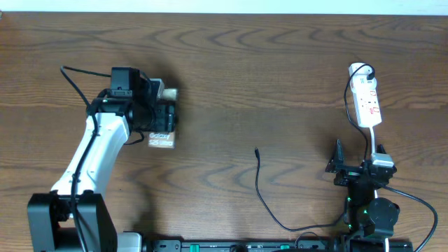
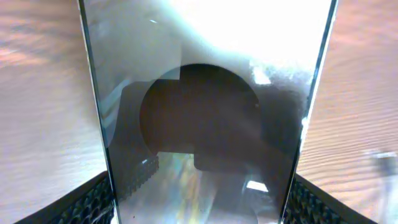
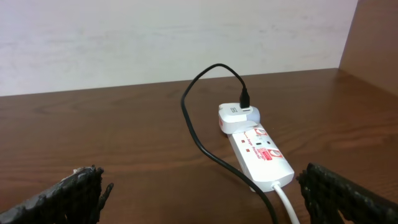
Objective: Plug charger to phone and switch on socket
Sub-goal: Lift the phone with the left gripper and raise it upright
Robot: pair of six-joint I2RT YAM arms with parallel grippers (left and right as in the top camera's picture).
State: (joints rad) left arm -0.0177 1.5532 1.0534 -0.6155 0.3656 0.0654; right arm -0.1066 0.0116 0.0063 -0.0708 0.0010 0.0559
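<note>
- Because the left pincer (image 2: 199,202) is closed across the phone (image 1: 162,139), its pads (image 2: 90,202) against both long edges, the phone is held up off the worktop (image 1: 245,70), well apart from the socket (image 1: 368,103). I judge the hold is meant to carry it to where the plug can go in.
- The charger (image 1: 258,175) starts at the white adapter (image 3: 238,117) on the end of the socket away from the right pincer (image 3: 202,186) and runs alongside the socket. Its plug tip (image 1: 257,150) lies loose between socket and phone, touching neither, so the plugging-in is not yet done.
- The right pincer stands wide open and empty, near the socket's other end and facing along the strip. That probably puts it within reach of both the loose tip and the red-marked switches.
- Whether the socket is switched on cannot be told.
</note>
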